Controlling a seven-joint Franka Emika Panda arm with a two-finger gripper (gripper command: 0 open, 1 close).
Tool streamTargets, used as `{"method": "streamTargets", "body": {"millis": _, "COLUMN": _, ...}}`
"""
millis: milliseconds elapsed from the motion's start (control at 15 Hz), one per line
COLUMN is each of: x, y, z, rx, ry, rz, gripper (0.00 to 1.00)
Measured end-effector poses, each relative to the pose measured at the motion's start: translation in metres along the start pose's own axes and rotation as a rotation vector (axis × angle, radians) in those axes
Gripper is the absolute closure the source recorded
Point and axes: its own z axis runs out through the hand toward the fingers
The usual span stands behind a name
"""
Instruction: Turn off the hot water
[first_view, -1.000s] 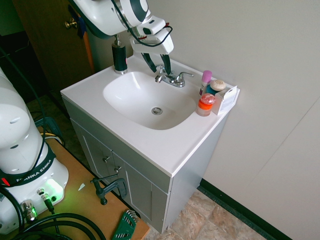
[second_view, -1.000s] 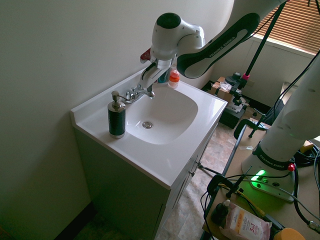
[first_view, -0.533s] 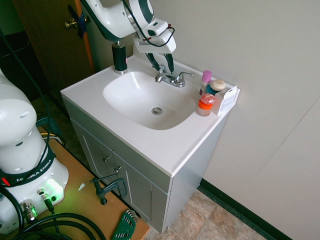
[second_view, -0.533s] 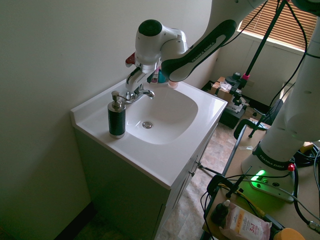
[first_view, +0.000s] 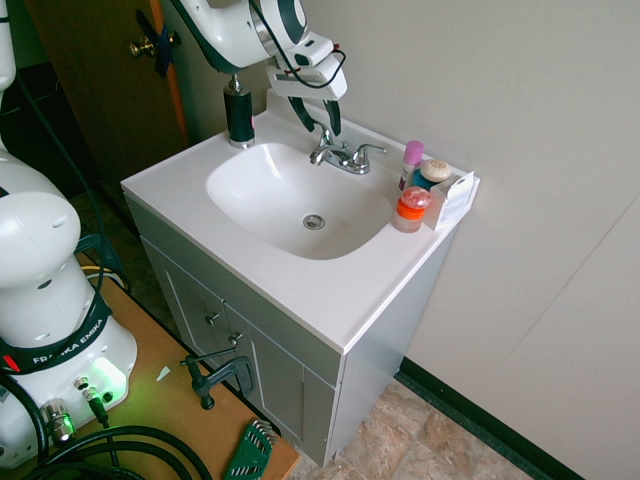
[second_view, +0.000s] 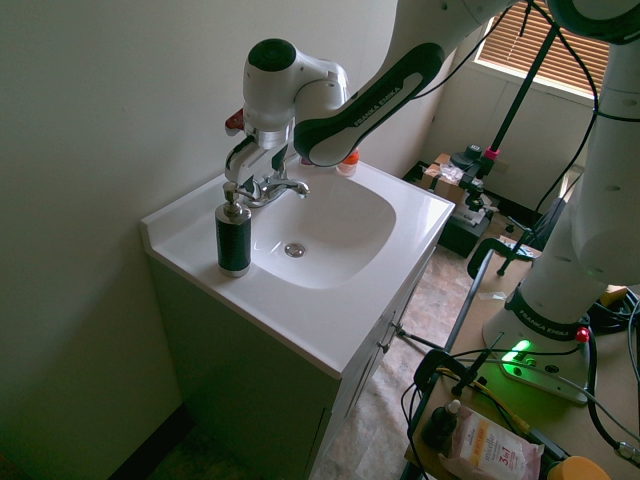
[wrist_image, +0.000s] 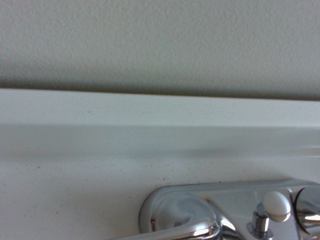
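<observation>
**End effector poised over the faucet's lever near the soap pump**

The end effector (first_view: 320, 118) is seen at the back edge of the surface (first_view: 330, 290), directly above the chrome faucet (first_view: 340, 157). Its two dark fingers (first_view: 303, 113) are held apart and pointed downward, with nothing gripped between them. From the first exterior view, the fingertips are placed just above the hot water (first_view: 322, 137) handle, the lever at the faucet's end nearer the soap dispenser (first_view: 238, 113); whether contact is made cannot be told. The second lever (first_view: 372, 151) is found at the faucet's other end, toward the toiletries, and the short spout is directed over the basin (first_view: 290, 195).

In the second exterior view, the end effector (second_view: 245, 168) is shown just behind and above the soap dispenser (second_view: 234, 236), with the faucet (second_view: 275, 187) beside it at the back edge of the surface.

In the wrist view, the faucet's chrome base (wrist_image: 210, 210) is seen close up against the white backsplash (wrist_image: 160, 107).

A pink-capped bottle (first_view: 411, 160), an orange-lidded jar (first_view: 411, 210) and a white box (first_view: 452, 195) are grouped at the back corner of the surface farthest from the soap dispenser.
</observation>
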Motion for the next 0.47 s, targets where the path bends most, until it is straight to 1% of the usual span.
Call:
{"method": "streamTargets", "body": {"millis": 133, "x": 0.002, "y": 0.009, "z": -0.010, "rx": 0.018, "ry": -0.041, "rz": 0.004, "gripper": 0.00}}
{"method": "streamTargets", "body": {"millis": 467, "x": -0.004, "y": 0.105, "z": -0.041, "rx": 0.007, "ry": -0.197, "rz": -0.013, "gripper": 0.00}}
